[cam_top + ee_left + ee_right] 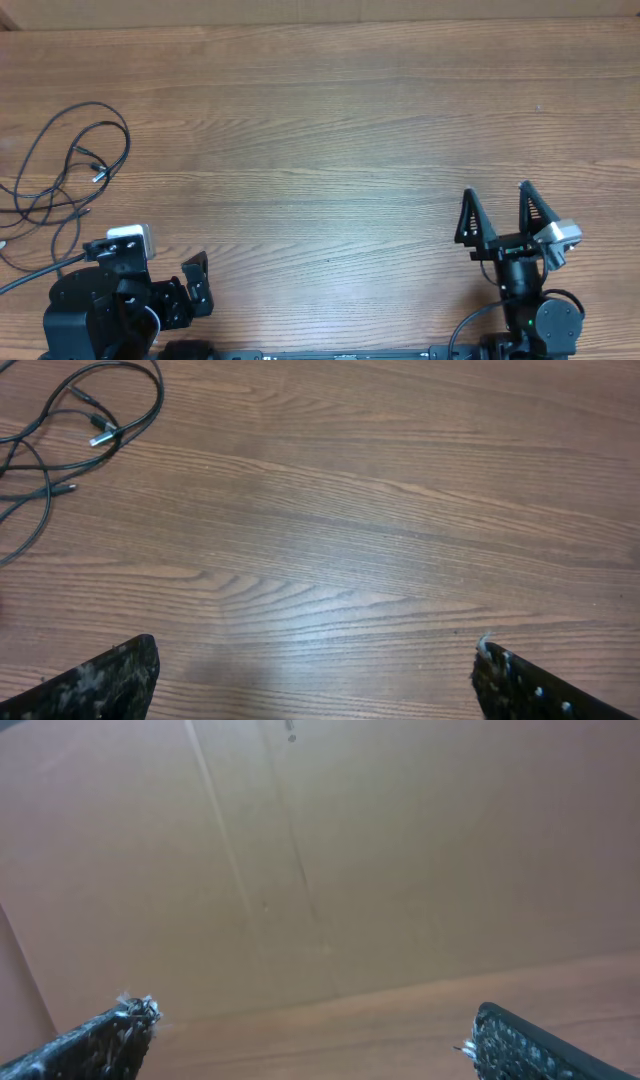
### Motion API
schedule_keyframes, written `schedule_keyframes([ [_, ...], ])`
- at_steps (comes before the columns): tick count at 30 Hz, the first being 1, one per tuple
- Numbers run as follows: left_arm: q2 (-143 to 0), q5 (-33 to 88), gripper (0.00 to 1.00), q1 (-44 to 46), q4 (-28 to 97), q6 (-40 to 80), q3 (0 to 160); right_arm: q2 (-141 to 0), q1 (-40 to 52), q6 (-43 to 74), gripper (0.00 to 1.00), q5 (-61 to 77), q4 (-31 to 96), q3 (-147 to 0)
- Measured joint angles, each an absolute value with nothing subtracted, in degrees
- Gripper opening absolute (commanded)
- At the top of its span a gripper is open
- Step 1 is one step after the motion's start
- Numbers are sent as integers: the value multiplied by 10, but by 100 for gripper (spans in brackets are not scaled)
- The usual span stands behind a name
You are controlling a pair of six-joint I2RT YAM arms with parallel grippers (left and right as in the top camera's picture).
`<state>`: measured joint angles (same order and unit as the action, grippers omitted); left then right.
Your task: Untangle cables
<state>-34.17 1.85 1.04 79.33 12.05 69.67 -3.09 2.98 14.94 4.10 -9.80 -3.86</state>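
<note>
1. Left gripper [315, 665] fingertips frame the bottom of the left wrist view, spread wide with nothing but bare wood between them.
2. Right gripper [498, 215] sits at the table's near right corner, likewise splayed and empty; its own camera looks past the table [330, 130] at a plain brown panel [300, 870].
3. Black cables [70, 170] sprawl in loose, overlapping loops at the far left of the table, ahead and to the left of the left arm and well apart from the right one. A silvery plug [103, 437] lies inside the largest loop.
4. Some strands run out of the overhead frame on the left, so where they end cannot be told.
5. No cord is gripped, so the untangling appears not yet begun.
6. Likely hazards: pinching where strands cross could catch two cords at once and tighten the tangle rather than free it. Pulling leftward could drag the bundle out of reach. A low approach by the left arm might snag a loop on its body.
</note>
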Motion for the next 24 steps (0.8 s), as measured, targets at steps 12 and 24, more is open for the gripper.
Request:
schedule_keyframes([
  [12,-342,18,99,10,794,121,697,-8,8,147,100,40,49,-11],
  [24,-342,18,100,10,793,120,697,-8,8,147,100,38,48,-11],
])
